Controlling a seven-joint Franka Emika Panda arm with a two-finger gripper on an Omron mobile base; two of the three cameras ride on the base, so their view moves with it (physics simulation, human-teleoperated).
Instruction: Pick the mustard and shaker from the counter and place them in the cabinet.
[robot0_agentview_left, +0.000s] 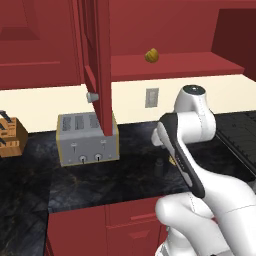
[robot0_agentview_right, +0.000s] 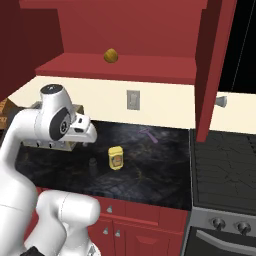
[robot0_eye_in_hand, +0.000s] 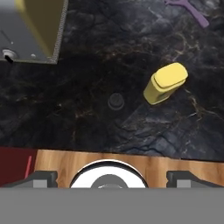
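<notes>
So the gripper (robot0_eye_in_hand: 111, 177) was hanging above the counter (robot0_eye_in_hand: 131, 48) with its jaws spread wide and nothing between them, looking straight down at the black marbled stone. From the hand view the shaker (robot0_eye_in_hand: 116, 102) sat almost dead centre below, a little dark cylinder standing upright, and the mustard (robot0_eye_in_hand: 165, 83) stood just beside it, apart from it, not touching. A thin purple utensil (robot0_eye_in_hand: 189, 11) lay further off near the back of the counter, and the toaster (robot0_eye_in_hand: 33, 30) poked in at one corner.

From the right base view the mustard (robot0_agentview_right: 116, 157) and the shaker (robot0_agentview_right: 92, 162) stood side by side near the front of the counter (robot0_agentview_right: 150, 170), with the stove (robot0_agentview_right: 225, 165) off to the right. Up top, the cabinet (robot0_agentview_right: 120, 67) was open, its tall narrow door (robot0_agentview_right: 212, 70) swung out with the grey knob (robot0_agentview_right: 221, 101) showing, and a rounded orange-yellow lump (robot0_agentview_right: 111, 56) sat on the red shelf. In the left base view the arm covered most of the mustard, though the shaker (robot0_agentview_left: 159, 167) peeked out next to it, the toaster (robot0_agentview_left: 88, 139) sat under the door (robot0_agentview_left: 97, 65), and a wooden knife block (robot0_agentview_left: 11, 135) stood at the far left.
</notes>
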